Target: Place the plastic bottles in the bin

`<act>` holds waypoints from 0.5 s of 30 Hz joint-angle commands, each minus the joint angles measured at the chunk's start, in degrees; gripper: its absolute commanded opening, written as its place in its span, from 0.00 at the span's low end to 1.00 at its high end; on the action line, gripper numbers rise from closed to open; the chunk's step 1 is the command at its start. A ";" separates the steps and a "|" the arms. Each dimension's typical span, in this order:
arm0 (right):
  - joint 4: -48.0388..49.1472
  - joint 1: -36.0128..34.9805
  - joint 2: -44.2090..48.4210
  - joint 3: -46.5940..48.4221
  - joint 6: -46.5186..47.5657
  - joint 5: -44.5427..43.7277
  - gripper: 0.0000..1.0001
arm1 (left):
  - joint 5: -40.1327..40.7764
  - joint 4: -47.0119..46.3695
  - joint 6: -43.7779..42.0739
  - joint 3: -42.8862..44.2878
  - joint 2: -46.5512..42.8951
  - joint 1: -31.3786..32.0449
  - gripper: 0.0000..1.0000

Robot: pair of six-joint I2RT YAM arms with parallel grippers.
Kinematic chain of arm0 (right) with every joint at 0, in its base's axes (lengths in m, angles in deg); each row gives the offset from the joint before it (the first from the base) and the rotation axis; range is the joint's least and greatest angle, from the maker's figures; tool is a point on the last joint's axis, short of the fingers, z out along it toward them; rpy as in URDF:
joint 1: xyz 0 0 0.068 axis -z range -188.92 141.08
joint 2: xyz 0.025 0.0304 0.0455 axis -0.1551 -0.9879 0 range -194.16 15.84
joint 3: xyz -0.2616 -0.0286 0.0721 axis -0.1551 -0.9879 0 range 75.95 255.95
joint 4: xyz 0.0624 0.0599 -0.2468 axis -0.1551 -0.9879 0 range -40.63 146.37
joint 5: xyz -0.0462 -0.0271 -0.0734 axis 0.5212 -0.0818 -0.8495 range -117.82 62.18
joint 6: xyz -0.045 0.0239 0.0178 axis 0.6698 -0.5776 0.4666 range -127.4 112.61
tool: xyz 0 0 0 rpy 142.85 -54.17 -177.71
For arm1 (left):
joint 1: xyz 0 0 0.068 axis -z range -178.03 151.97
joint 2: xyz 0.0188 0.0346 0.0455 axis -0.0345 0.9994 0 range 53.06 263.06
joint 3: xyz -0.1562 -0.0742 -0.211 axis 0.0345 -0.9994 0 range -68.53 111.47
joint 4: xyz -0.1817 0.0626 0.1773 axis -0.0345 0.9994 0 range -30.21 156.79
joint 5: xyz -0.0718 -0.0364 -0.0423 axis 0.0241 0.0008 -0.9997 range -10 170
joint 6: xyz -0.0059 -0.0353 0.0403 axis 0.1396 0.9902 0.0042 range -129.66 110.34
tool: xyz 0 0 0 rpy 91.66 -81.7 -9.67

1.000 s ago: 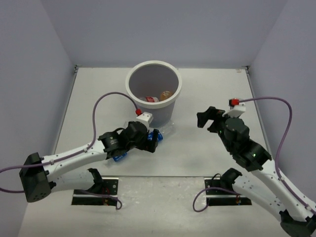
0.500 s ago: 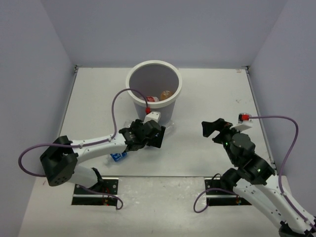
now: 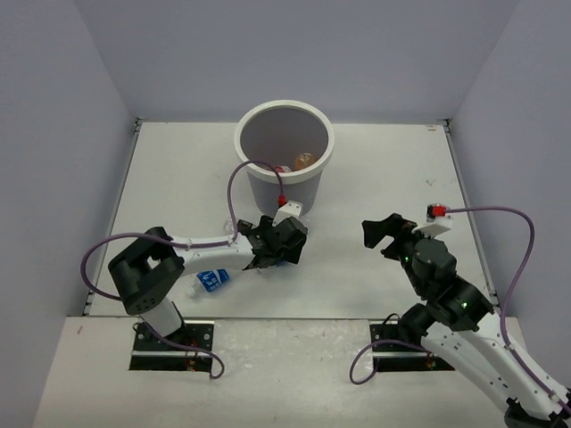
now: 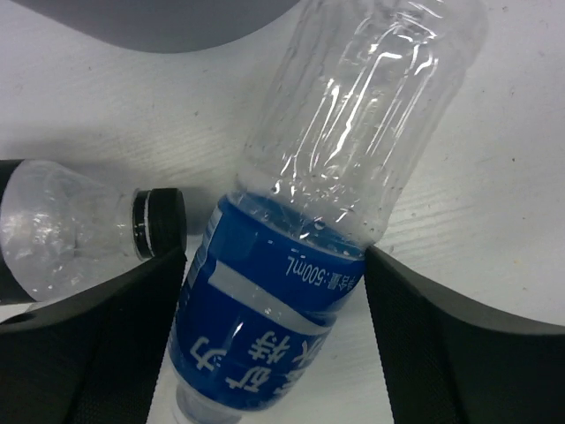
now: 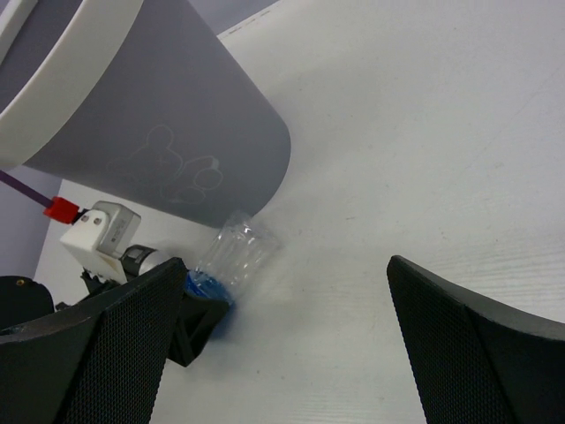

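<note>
Left tool (image 4: 275, 265) is down on the desk (image 3: 384, 169) with its fingers (image 4: 88, 353) spread wide. They sit either side of the blue-label bottle (image 4: 353, 132), which lies flat between them. The label end is closest to the tool and the clear end points away, toward the bin (image 3: 284, 104) right in front. The bottle sits a bit crooked in the gap. The fingers are right up against the label, but honestly it doesn't look squeezed.

Just outside the tool's left finger is a black-capped bottle (image 4: 79, 230), clear, also lying down, with its cap just beside the blue label. Back behind the tool, next to the left arm, a second blue-label bottle (image 3: 212, 279) lies on the desk.

Inside the bin you can see an orange bottle (image 3: 305, 160) and something red and white beside it.

Right tool (image 5: 287, 265) is spread wide too, with nothing between its fingers. The bin is ahead of it and off to its left, and it's well apart from the bottles.
</note>
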 commanded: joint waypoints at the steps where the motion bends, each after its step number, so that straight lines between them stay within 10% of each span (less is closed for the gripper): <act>1: 0.31 0.14 1.99 -0.77 -1.75 -1.48 0.99 | 0.06 -1.30 1.71 -0.72 0.46 0.35 0.76; 15: -0.65 0.22 4.19 -0.86 -1.67 -2.17 0.99 | -3.67 -1.21 1.25 -5.32 -9.88 2.30 0.00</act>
